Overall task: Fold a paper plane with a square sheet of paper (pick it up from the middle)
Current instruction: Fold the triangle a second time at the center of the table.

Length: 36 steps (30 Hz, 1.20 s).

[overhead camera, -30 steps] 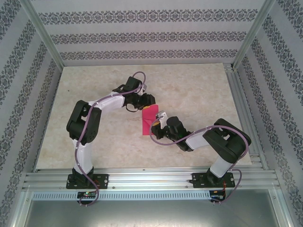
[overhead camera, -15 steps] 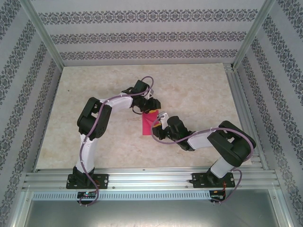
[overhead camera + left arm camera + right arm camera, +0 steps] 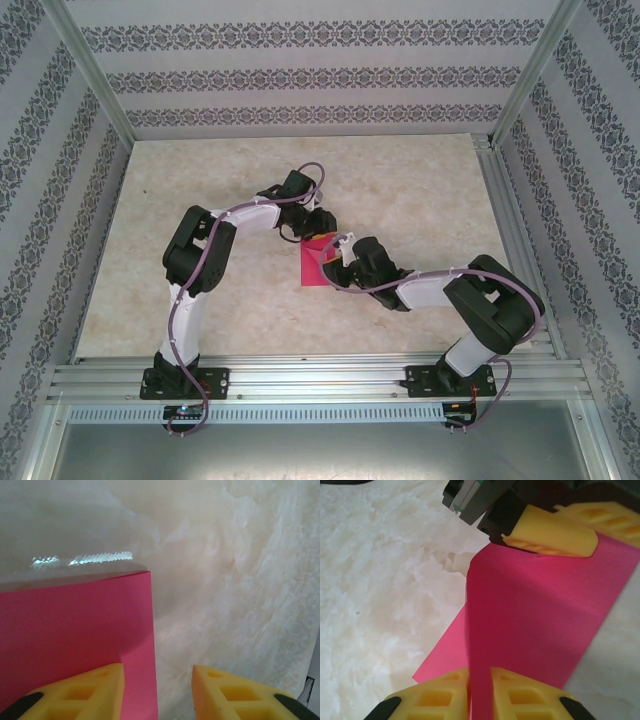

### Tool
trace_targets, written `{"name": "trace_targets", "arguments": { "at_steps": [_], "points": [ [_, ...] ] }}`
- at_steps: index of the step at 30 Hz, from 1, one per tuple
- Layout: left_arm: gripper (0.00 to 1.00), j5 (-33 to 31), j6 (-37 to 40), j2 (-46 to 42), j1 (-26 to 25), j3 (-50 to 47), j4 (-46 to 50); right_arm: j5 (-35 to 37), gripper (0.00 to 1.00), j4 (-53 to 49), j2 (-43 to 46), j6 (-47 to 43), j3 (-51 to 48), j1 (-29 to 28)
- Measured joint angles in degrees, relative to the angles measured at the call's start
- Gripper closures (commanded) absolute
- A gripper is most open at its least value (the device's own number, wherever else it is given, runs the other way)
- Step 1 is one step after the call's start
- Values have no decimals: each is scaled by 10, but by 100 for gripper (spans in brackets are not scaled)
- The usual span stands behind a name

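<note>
Pale marbled tabletop (image 3: 420, 190), striped floral wallpaper (image 3: 300, 75) on three sides. From the right wrist: right gripper (image 3: 480, 674) closing on a raised fold of the pink paper sheet (image 3: 530, 610). From the left wrist: left gripper (image 3: 157, 672) spread, one finger (image 3: 85, 692) on the sheet's far end, the other over bare table. Overhead, fingertips hidden under the wrists; sheet's long axis running from right fingers toward left ones.

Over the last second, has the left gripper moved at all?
Yes. In the top view the left gripper slid rightward, toward the right side rail, ending over the pink paper's far edge.
</note>
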<state>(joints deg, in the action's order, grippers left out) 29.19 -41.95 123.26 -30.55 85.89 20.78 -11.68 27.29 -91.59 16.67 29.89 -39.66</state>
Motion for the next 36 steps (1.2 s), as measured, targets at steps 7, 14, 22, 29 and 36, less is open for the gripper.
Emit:
{"name": "trace_targets", "arguments": {
  "at_steps": [7, 14, 22, 29, 36],
  "points": [
    [58, -8, 4, 0, 0, 0, 3, -54, 91, -30, 0, 22, 21, 35],
    [53, -24, 13, -7, 0, 10, 10, -128, 90, -44, -34, 58, 52, 72],
    [51, -47, 15, -48, 0, 10, 16, -181, 89, -59, -67, 92, 62, 92],
    [55, -64, 15, -103, 0, -28, 13, -211, 89, -58, -81, 107, 69, 110],
    [59, -77, 16, -133, 0, -82, 11, -239, 90, -58, -113, 120, 83, 117]
  ]
}}
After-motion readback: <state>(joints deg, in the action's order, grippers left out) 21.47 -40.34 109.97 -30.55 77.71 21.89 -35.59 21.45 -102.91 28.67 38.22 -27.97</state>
